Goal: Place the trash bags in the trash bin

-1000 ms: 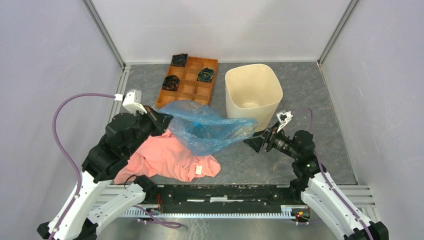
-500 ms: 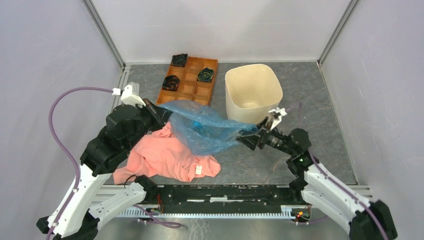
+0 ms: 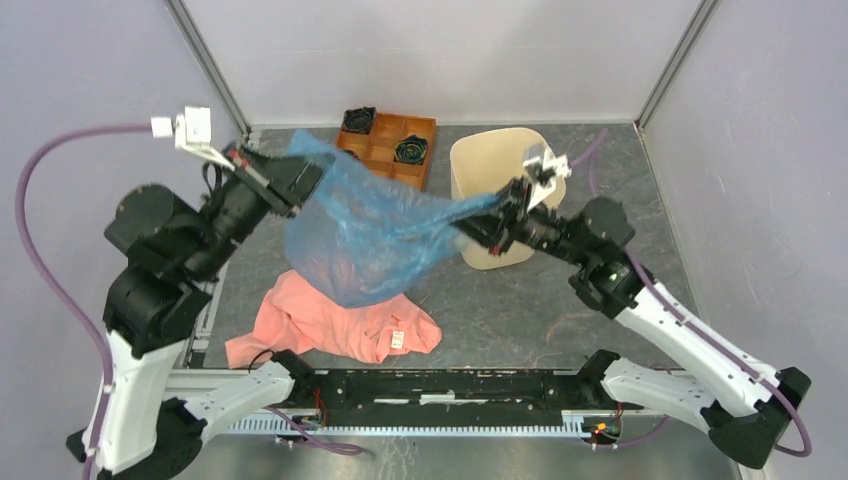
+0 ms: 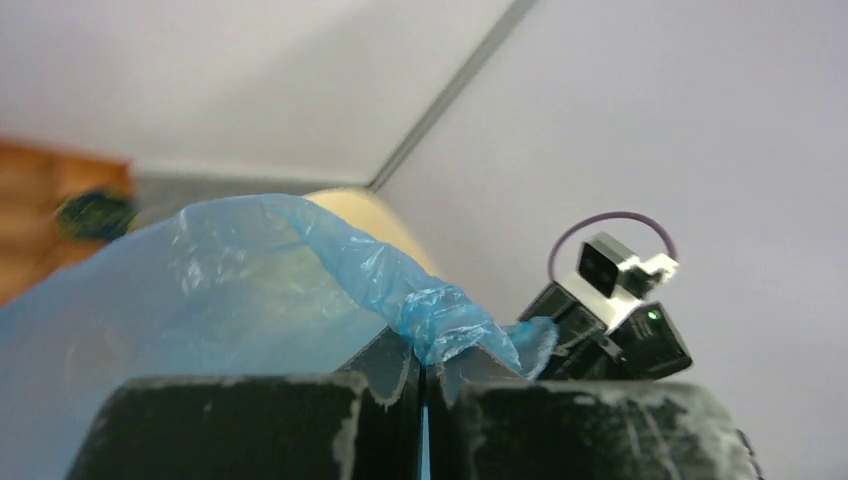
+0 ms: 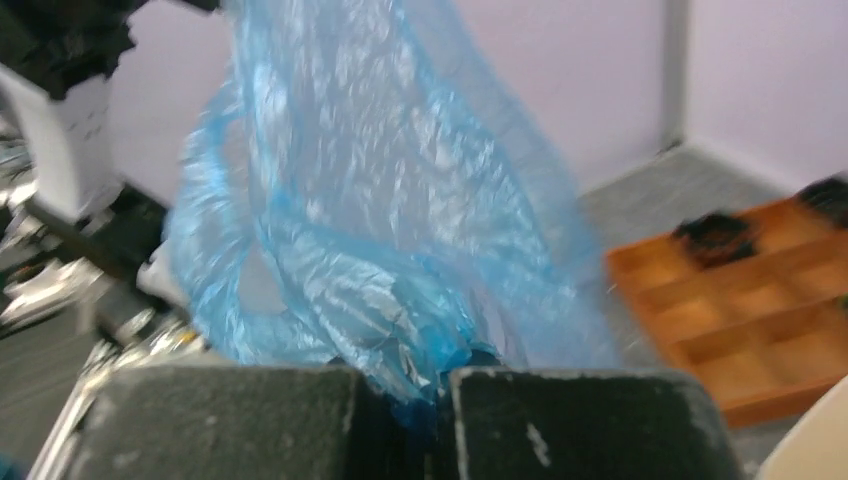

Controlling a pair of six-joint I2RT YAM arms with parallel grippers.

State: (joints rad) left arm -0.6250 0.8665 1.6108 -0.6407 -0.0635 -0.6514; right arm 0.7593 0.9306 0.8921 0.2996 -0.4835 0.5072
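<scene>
In wrist views, left gripper [image 4: 422,368] and right gripper [image 5: 440,388] each pinch trash bag [image 5: 400,200]; top view alone shows garment [image 3: 330,325].

Top view: trash bag [image 3: 360,225] covers the lower-left compartments of tray [image 3: 385,127] and the top edge of pink garment [image 3: 340,325]. Middle part of bin [image 3: 495,257] is lost behind right gripper [image 3: 480,220]. Left wrist: tray blurred, cut by left edge; bin mostly behind film. Right wrist: whole frame soft; bin a sliver in lower-right corner.
</scene>
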